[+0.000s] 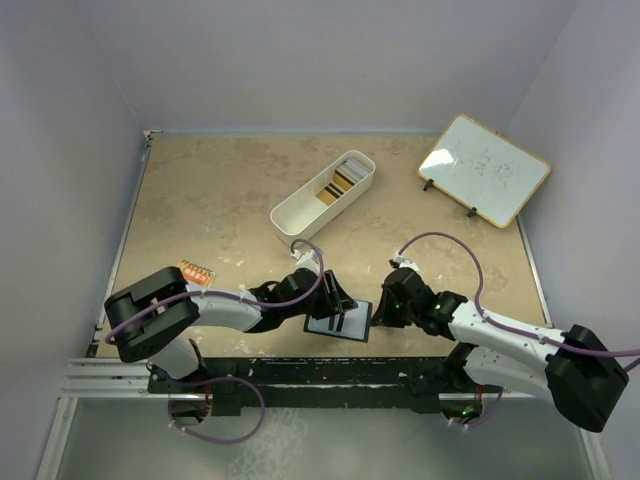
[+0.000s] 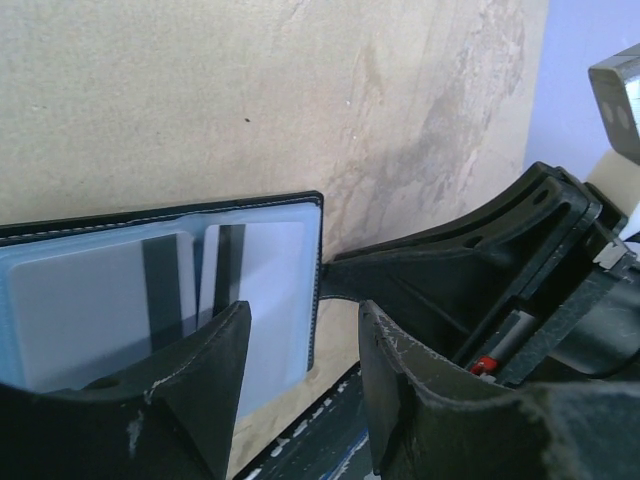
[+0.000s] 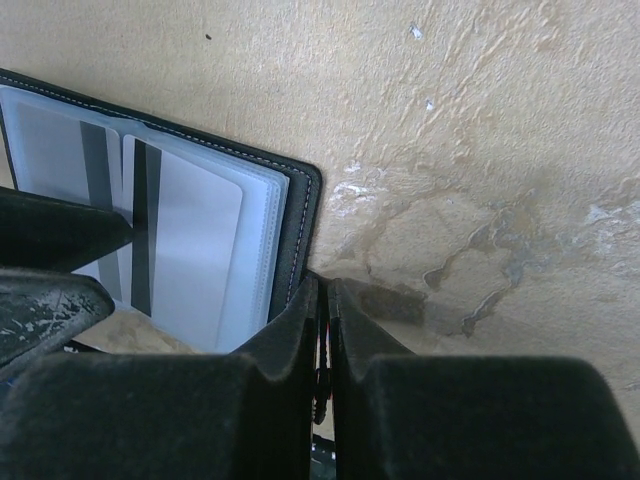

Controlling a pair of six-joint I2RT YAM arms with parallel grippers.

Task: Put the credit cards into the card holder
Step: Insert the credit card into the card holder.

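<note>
1. The card holder [image 1: 338, 322]: a black folding wallet, lying open and flat at the table's near edge, between the two grippers. Two grey striped cards [image 3: 190, 235] already sit in its clear sleeves. Judged light, limp at the spine and prone to sliding on the table. Best steadied by the stiffer cover rim, not by the soft sleeves.
2. Left gripper [image 2: 303, 325]: directly over the holder, jaws roughly half apart and holding nothing. One finger is above the sleeves, the other just off the holder's edge. Whether either touches cannot be told.
3. Right gripper [image 3: 322, 300]: at the holder's right edge, jaws drawn almost together. They appear to nip the cover's rim.
4. The credit cards [image 1: 340, 180]: a small stack with yellow, dark and white faces, well beyond the holder, at the far end of a long white tray [image 1: 297, 218]. Judged thin, stiff, slick and very light. Take one at a time by opposite edges, since the flat faces offer no purchase.
5. Whiteboard [image 1: 484, 168]: farthest item, beyond the holder and to its right, propped at a tilt.
</note>
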